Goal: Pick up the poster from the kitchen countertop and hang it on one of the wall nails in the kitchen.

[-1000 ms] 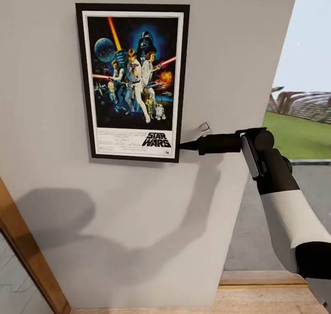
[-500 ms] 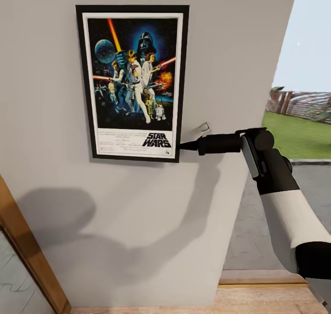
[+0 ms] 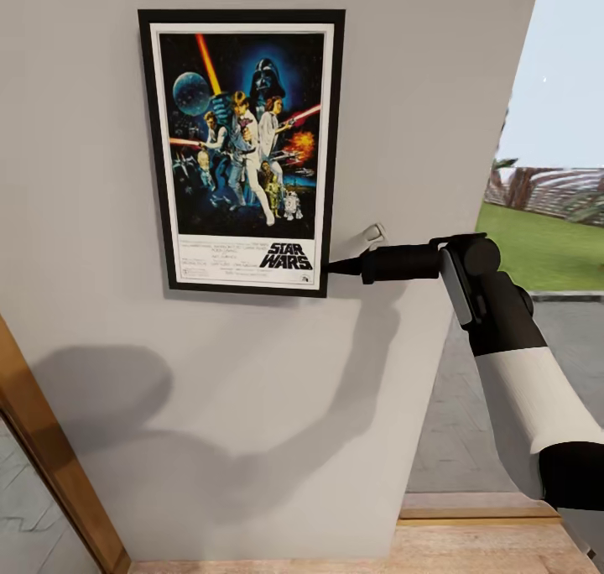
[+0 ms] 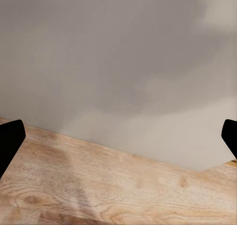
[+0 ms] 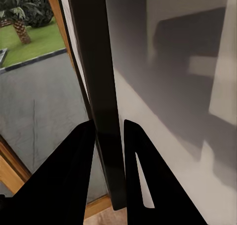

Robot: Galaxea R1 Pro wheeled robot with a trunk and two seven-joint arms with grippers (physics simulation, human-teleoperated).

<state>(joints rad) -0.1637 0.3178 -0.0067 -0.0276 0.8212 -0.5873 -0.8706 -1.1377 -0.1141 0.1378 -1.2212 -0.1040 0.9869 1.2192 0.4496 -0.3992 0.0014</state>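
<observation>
The Star Wars poster [image 3: 243,150] is held just off the grey wall [image 3: 252,406], upright, its black frame fully in the head view. My right gripper [image 3: 333,265] reaches in from the right and is shut on the frame's lower right edge. In the right wrist view the dark frame edge [image 5: 96,62] runs between the two black fingers [image 5: 74,166], which press on either side. A short pale peg [image 3: 369,237] juts from the wall just above the gripper. My left gripper [image 4: 118,138] is open, facing the wall's base and the wood floor [image 4: 118,195].
A wooden door frame [image 3: 42,465] slants across the lower left. To the right the wall ends at an opening onto pavement and a green lawn [image 3: 545,247]. Light wood floor [image 3: 486,549] lies below the wall.
The head view has shifted very slightly. The poster and my right gripper keep the same place by the wall.
</observation>
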